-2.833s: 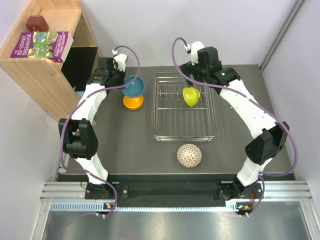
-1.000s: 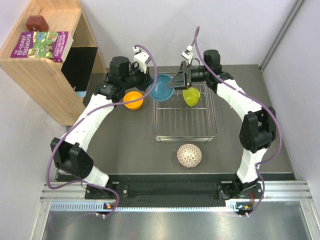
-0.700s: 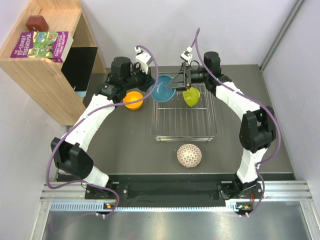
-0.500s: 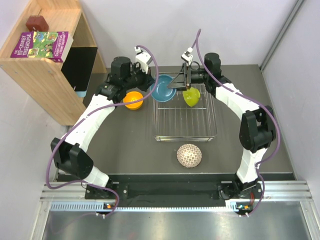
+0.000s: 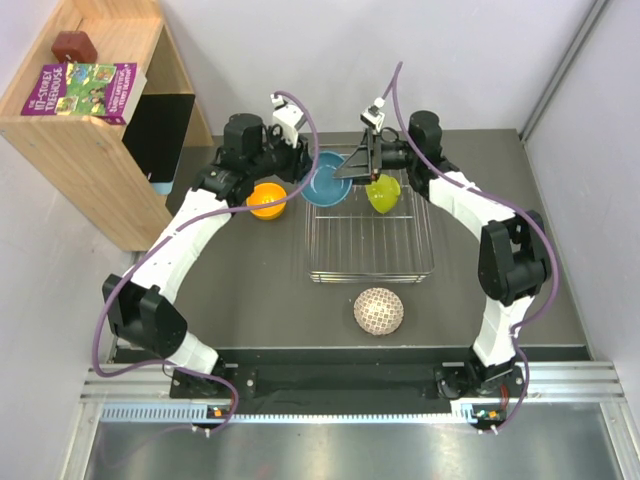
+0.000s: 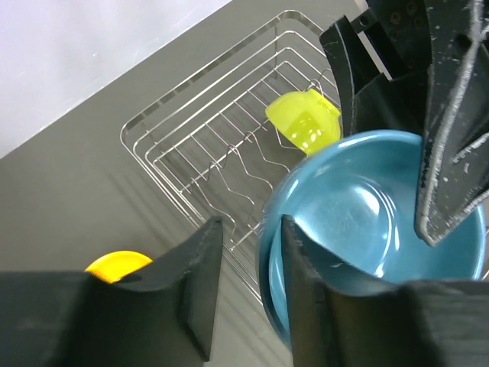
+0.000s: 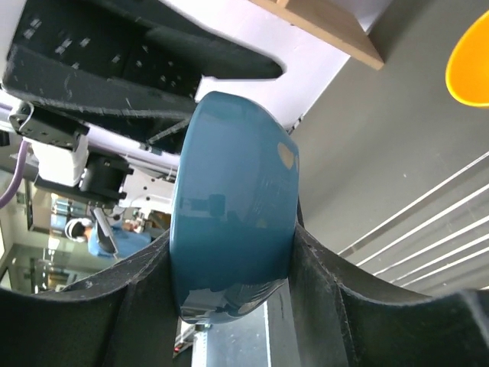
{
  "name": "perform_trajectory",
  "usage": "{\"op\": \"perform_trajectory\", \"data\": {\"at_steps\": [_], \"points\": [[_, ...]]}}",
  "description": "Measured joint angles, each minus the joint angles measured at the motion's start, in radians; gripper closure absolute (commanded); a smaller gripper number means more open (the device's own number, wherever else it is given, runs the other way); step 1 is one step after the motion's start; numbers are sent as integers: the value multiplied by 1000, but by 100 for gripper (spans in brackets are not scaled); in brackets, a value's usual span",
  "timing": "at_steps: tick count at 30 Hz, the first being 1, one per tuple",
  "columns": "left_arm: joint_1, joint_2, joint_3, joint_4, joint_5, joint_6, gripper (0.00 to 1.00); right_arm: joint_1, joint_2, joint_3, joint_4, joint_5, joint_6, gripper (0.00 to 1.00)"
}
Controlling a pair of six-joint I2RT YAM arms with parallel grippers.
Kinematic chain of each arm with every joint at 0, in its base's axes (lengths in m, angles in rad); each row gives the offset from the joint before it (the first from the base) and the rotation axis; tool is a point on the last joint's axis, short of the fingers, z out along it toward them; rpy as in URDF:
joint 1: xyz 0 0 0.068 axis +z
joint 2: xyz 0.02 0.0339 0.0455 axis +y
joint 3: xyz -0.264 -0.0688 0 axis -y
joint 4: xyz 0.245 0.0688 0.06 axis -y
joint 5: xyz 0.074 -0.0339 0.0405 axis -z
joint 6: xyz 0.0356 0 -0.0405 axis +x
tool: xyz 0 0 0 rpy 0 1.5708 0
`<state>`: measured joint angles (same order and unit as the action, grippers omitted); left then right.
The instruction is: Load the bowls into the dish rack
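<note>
The blue bowl (image 5: 325, 180) hangs on edge over the dish rack's (image 5: 370, 278) far left corner. My right gripper (image 5: 350, 172) is shut on it, one finger on each face (image 7: 233, 206). My left gripper (image 5: 303, 172) stands open astride the bowl's rim (image 6: 359, 222): one finger sits inside the bowl, the other is off its outer wall. A yellow-green bowl (image 5: 382, 192) leans among the rack's prongs. The orange bowl (image 5: 266, 199) sits on the table left of the rack. The white bowl with the brown lattice (image 5: 379, 311) lies upside down in front of the rack.
A wooden shelf (image 5: 90, 110) stands at the table's far left, with a book (image 5: 85, 88) and a red object (image 5: 74, 45) on top. Both arms meet over the rack's far left corner.
The right gripper closed on the blue bowl. The left jaws then opened off its rim. The bowl shifted slightly towards the rack.
</note>
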<state>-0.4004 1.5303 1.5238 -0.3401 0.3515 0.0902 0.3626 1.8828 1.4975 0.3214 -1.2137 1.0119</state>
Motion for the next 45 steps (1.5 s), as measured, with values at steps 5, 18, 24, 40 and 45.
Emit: {"op": "perform_trajectory", "data": {"at_steps": [5, 18, 24, 40, 45], "points": [[-1, 1, 0, 2, 0, 2, 42, 2, 0, -1, 45, -12, 27, 100], [-1, 1, 0, 4, 23, -6, 33, -4, 2, -18, 8, 34, -13, 100], [6, 1, 0, 6, 55, -28, 31, -10, 4, -26, -69, 79, -72, 100], [58, -23, 43, 1, 28, -66, 1, -19, 9, 144, -566, 348, -450, 100], [87, -48, 35, -5, -6, -57, 1, -19, 9, 241, -703, 508, -553, 100]]}}
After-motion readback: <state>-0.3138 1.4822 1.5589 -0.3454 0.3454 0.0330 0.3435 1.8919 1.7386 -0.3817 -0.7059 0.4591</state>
